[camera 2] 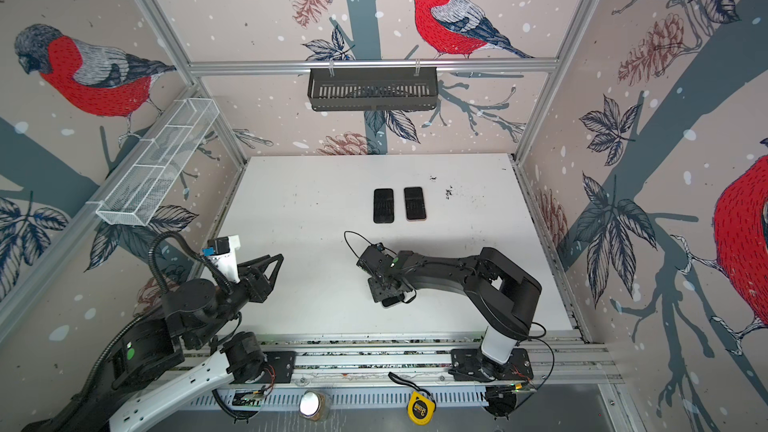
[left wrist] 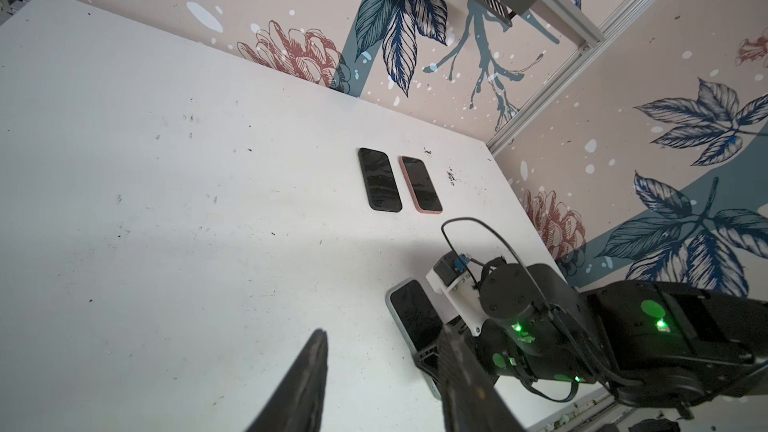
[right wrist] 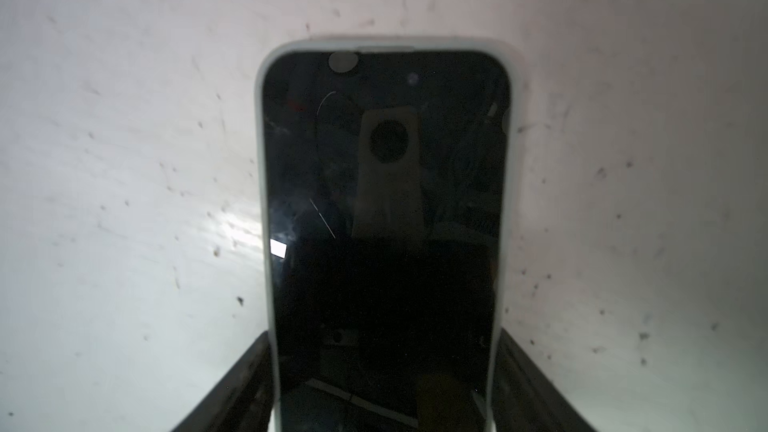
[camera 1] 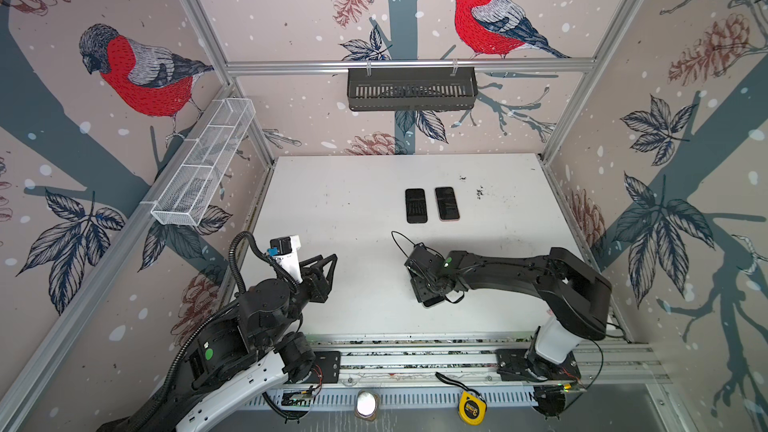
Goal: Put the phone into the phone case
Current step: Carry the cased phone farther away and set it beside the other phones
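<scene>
– One phone (right wrist: 382, 222), screen up, lies within the pale phone case (right wrist: 262, 160) on the table (camera 1: 332, 201), directly beneath the right gripper (camera 1: 429, 290).
– Grip?
– Its fingers (right wrist: 237, 384) flank the case's long edges; clamped or not, can't tell. Wrist bent down, arm stretched low. Well off, the left gripper (left wrist: 384, 331): part-open, empty.
– Around?
– Beyond it, black phone (camera 1: 416, 205) and pink-edged phone (camera 1: 446, 203), side by side.

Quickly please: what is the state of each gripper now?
Left gripper: open, holding nothing.
Right gripper: around the phone in its case; whether it grips cannot be told.
</scene>
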Controlling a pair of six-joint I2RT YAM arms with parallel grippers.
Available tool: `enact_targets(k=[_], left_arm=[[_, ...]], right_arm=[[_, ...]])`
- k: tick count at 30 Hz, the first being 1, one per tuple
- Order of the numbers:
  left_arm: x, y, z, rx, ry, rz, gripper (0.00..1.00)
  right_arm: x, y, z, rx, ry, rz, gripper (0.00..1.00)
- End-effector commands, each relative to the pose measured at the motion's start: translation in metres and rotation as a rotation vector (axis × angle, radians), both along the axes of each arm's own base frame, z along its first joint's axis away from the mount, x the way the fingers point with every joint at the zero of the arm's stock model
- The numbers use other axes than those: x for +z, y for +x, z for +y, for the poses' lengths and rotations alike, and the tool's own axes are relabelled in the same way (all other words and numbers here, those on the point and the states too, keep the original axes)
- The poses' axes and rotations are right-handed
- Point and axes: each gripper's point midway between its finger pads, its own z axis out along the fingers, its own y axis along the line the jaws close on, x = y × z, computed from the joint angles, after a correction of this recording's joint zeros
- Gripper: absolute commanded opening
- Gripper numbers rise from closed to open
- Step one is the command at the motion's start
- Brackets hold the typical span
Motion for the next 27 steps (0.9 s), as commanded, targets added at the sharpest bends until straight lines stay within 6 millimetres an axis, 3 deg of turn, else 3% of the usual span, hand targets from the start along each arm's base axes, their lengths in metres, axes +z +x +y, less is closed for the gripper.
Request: enact_targets(k=[1,10,15,19,27], left_arm=[[0.003,0.003,0.001,0.015,0.000,-0.018,0.44],[0.006,-0.002,0.003,-0.001,-0.041,-0.037,0.43],[0.008,-0.004,0.003,-0.010,-0.057,-0.044,0.43],[0.006,-0.004,0.000,-0.020,-0.053,-0.041,0.43],[0.005,-0.004,-0.004,-0.037,-0.040,-0.033,0.43]], right_arm=[[0.010,0.024,0.018,-0.015,0.028,-0.021,0.66],[0.025,0.119,0.088,-0.126,0.087,-0.015,0.62],[0.016,0.168,0.102,-0.241,0.009,-0.040,0.63],[0.020,0.202,0.115,-0.313,0.051,-0.064,0.65],[0.011,0.228,0.113,-0.382,0.115,-0.092,0.65]])
